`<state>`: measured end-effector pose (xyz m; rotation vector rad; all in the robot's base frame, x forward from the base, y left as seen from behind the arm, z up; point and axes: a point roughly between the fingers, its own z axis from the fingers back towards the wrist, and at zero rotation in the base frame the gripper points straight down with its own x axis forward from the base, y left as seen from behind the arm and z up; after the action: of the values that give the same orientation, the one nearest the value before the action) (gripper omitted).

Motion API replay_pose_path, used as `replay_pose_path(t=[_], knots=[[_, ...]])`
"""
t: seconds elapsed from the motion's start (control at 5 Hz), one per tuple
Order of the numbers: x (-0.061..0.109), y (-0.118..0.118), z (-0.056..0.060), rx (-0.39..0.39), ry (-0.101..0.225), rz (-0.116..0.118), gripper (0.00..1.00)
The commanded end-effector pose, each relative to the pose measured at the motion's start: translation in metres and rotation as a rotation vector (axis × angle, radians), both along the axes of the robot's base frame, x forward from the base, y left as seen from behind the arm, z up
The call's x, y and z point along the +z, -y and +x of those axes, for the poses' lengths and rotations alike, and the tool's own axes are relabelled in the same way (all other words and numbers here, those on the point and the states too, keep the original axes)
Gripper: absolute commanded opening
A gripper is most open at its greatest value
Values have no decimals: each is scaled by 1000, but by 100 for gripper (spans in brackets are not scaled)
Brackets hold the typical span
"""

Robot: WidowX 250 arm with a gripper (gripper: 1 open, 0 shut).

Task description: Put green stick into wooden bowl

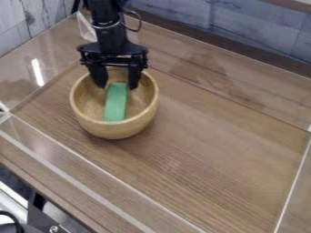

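While resting on the brown wood-grain bench (219,136) at left of centre, holds the green stick (115,101) inside: wooden bowl (115,123), stick lying flat across its floor. Directly above, pointing straight down over the stick's far end: black tool (115,75), fingers spread wide, gripping nothing.

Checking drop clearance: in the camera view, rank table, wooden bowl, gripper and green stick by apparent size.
1. Table
2. Wooden bowl
3. Gripper, open above the bowl; nearer the camera than the stick, so this step is unsure
4. Green stick, lying in the bowl
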<state>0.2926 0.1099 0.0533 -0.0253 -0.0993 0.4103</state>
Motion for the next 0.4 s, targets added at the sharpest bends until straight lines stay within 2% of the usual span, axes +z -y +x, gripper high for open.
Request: replay_pose_path(t=[0.0,0.2], knots=[[20,-3,5,4,46,12,100],[27,-2,1,14,44,5,100]])
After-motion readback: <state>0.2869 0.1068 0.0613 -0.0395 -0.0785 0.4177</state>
